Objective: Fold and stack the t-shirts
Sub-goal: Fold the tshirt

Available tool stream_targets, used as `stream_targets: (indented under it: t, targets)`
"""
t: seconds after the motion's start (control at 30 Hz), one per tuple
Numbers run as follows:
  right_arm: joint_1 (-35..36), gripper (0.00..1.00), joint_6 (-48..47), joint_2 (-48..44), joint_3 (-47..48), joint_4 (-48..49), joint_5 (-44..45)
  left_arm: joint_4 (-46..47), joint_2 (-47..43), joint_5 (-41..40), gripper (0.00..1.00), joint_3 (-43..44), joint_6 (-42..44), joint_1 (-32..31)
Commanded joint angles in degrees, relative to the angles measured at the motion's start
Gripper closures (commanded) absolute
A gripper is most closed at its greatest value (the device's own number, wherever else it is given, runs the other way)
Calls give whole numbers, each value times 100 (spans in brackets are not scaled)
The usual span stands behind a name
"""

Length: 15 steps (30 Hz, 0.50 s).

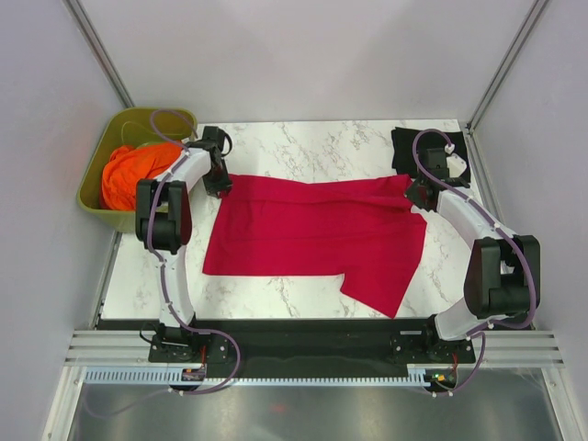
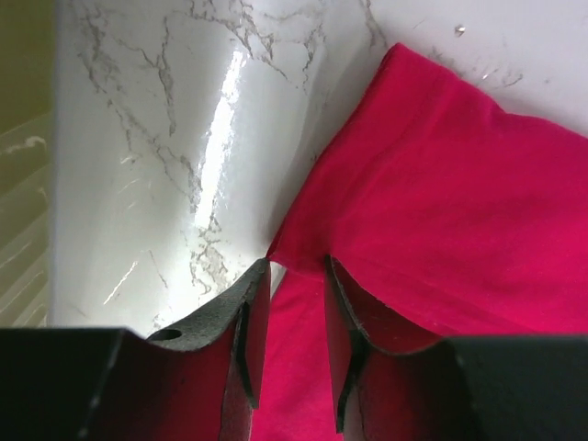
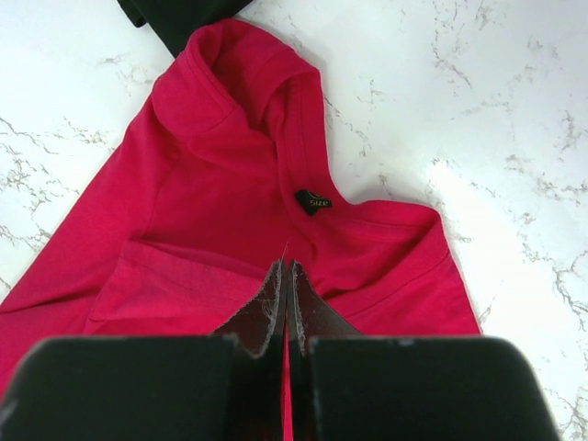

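Observation:
The crimson red t-shirt (image 1: 312, 225) lies spread across the middle of the marble table, collar to the right and one sleeve hanging toward the near edge. My left gripper (image 1: 220, 182) is at its far left corner. In the left wrist view its jaws (image 2: 296, 265) stand a narrow gap apart with red cloth (image 2: 459, 184) filling the gap. My right gripper (image 1: 421, 191) is at the far right corner, shut (image 3: 288, 266) on the red cloth (image 3: 211, 184) just below the collar label. The black t-shirt (image 1: 404, 147) lies folded at the far right.
An olive-green tub (image 1: 96, 179) holding orange cloth (image 1: 133, 170) stands off the table's far left corner, close to my left arm. The black shirt's edge (image 3: 175, 18) shows just beyond the red collar. Bare marble (image 1: 276, 294) lies along the near edge.

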Motion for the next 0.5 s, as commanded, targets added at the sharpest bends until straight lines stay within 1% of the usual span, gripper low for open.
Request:
stream_targets:
  t: [0.0,0.1,0.13,0.23,0.27,0.4,0.43,0.47]
  targets:
    - [-10,100,-33,-174,118,10,-8,68,97,-30,63,158,-114,44]
    - [-1,100,-33,-174,100,19,1,104,132,-56,67,149,-114,44]
    - [-1,100,-33,-174,100,28,9,104,141,-65,74,158,-122,44]
    - [-1,100,-42,-174,100,28,9,112,80,-117,86,167,-122,44]
    - [-10,100,-42,-174,91,19,9,104,54,-135,87,176,-114,44]
    - [-2,100,-33,-156,82,28,1,104,-34,-214,88,202,-43,44]
    - [-1,100,-33,-147,82,28,-17,95,-52,-214,86,202,-35,44]
    - [-1,100,-24,-147,82,36,-26,86,-69,-214,82,211,-17,44]
